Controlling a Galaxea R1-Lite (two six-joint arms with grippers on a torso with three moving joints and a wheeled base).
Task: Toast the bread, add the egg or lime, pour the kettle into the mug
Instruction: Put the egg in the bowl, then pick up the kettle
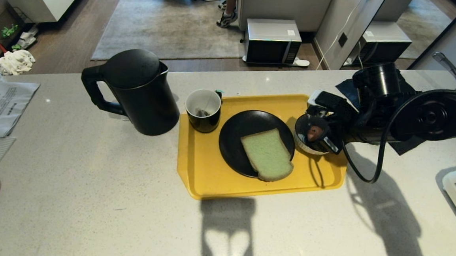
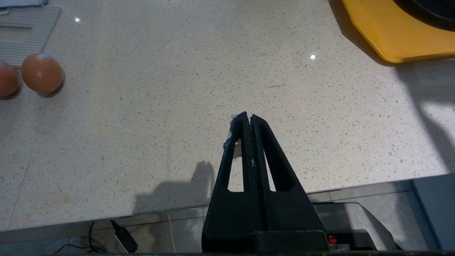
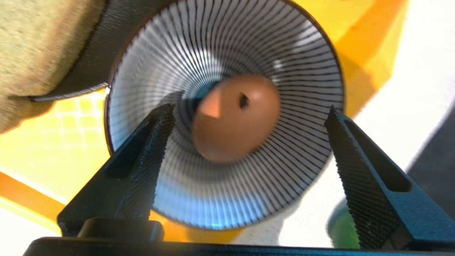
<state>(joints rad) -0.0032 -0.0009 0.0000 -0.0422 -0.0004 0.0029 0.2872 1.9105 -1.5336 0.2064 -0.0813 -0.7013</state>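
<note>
Counter (image 1: 89, 198) | egg (image 3: 234, 117) in bowl (image 3: 284, 177) | right claw (image 3: 249, 138) spread

Grey rug (image 1: 167, 21) on dark wood floor (image 1: 71, 43).

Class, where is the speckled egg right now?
The egg lies inside the striped bowl at the yellow tray's right end, beside the black plate.

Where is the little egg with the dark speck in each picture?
Head view: the small pinkish-brown egg with a dark speck lies in the blue-striped white bowl, at the right gripper.
Left wrist view: not in it; the two plain brown eggs there are others.
Right wrist view: mid-picture, in the bowl's bottom, between open fingers and apart from them.
Shared landmark: the yellow plastic tray, in all three views.
</note>
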